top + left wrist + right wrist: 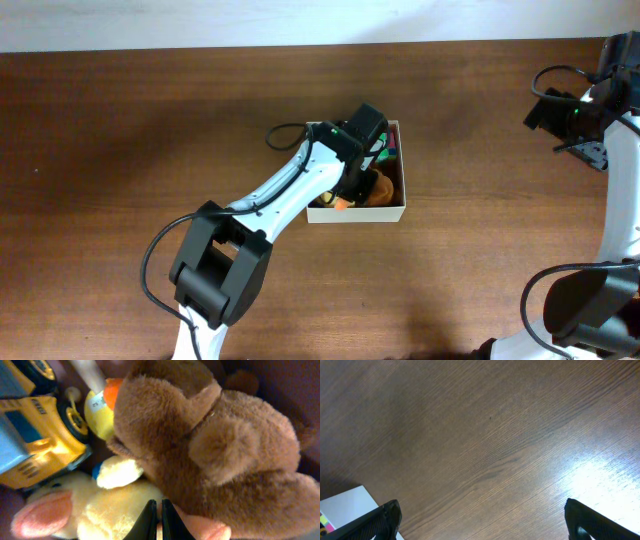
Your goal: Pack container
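1. The container (pixel 355 214) sits about mid-counter (pixel 150 120), a little toward the far edge and the right edge. It is square, so no long axis governs the approach.
2. The left pincer (pixel 159 510) is directly above the container's inside, pointing down into it. The left arm is plainly the nearer one. The right pincer (pixel 480 509) hangs near the far right corner, well apart from the box.
3. The left pincer's fingers are drawn together to a thin slit, with nothing visibly between them. The right pincer is spread wide and holds nothing.
4. The left wrist view shows what the overhead view hides under the arm:
   - a brown plush bear (pixel 210 445) lying slantwise just below the fingertips
   - a yellow plush toy (pixel 110 505) beside it
   - a yellow toy truck (pixel 40 435) along the side
5. The overhead view alone gives the box's walls and both arms together. The right wrist view shows only bare wood and a white corner (pixel 345 505), which I cannot identify.
6. Judgement: the box looks well filled. The next move likely turns on opening the left pincer.
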